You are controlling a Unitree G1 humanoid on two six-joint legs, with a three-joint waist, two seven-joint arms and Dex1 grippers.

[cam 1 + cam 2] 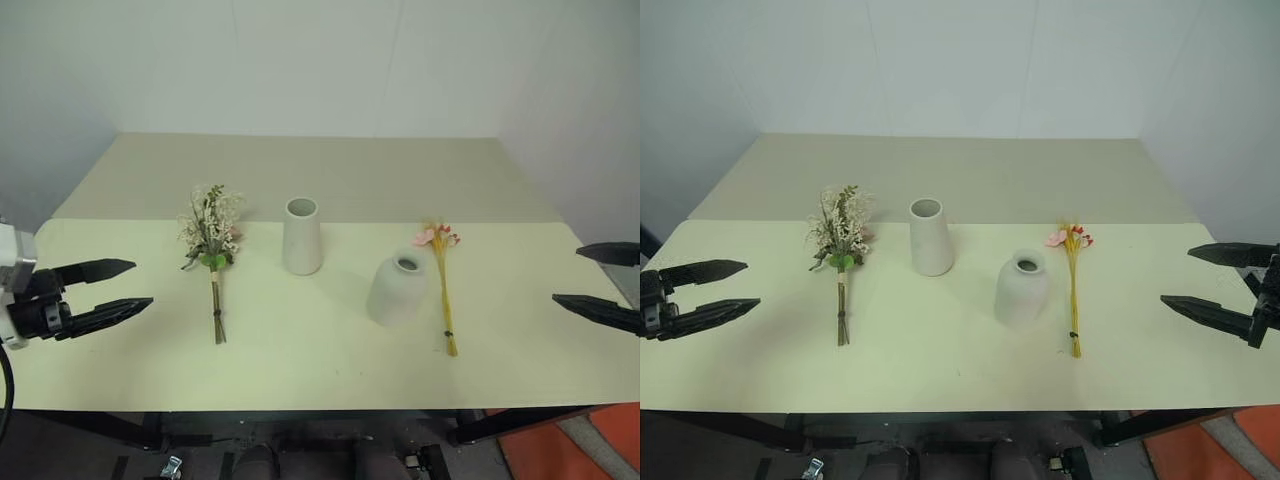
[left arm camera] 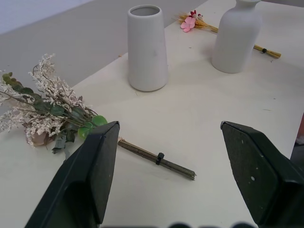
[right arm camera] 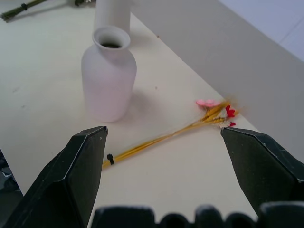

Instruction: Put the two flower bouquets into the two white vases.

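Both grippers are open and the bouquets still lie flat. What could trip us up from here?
The slim bouquet lies close beside the rounded vase; the right gripper could knock that vase when reaching in. Its mouth looks small, so stems may catch on the rim. The bushy bouquet has thin stems flat on the table, hard to pinch.

On the table (image 1: 330, 370), bushy bouquet (image 1: 212, 250), tall vase (image 1: 301, 236), round vase (image 1: 397, 290), slim bouquet (image 1: 442, 285), left to right.

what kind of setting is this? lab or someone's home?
Likely a lab test bench: bare white walls, a plain table on a black frame, holding staged props, two bouquets and two white vases, nothing household.
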